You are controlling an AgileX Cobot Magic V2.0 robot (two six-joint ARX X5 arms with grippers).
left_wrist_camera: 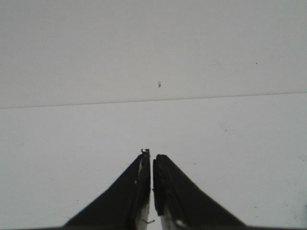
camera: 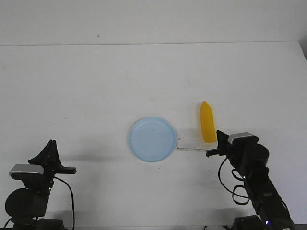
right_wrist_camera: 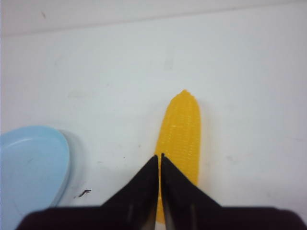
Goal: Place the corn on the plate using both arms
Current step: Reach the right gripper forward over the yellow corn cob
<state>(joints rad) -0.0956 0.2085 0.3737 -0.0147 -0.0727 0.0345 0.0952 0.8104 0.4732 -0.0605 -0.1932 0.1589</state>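
Note:
The yellow corn [camera: 206,122] lies on the white table, right of the pale blue plate [camera: 152,139], its tapered end pointing away from me. My right gripper [camera: 221,135] is shut and empty, hovering just at the corn's near end. In the right wrist view the shut fingertips [right_wrist_camera: 159,156] overlap the near part of the corn [right_wrist_camera: 182,127], with the plate [right_wrist_camera: 29,165] off to one side. My left gripper [camera: 50,145] is at the front left, far from the plate. It is shut and empty over bare table in the left wrist view [left_wrist_camera: 151,154].
A thin pale strip [camera: 191,149] lies on the table between the plate and my right arm. A small dark mark [right_wrist_camera: 84,193] is on the table beside the plate. The table's far edge [camera: 153,44] runs across the back.

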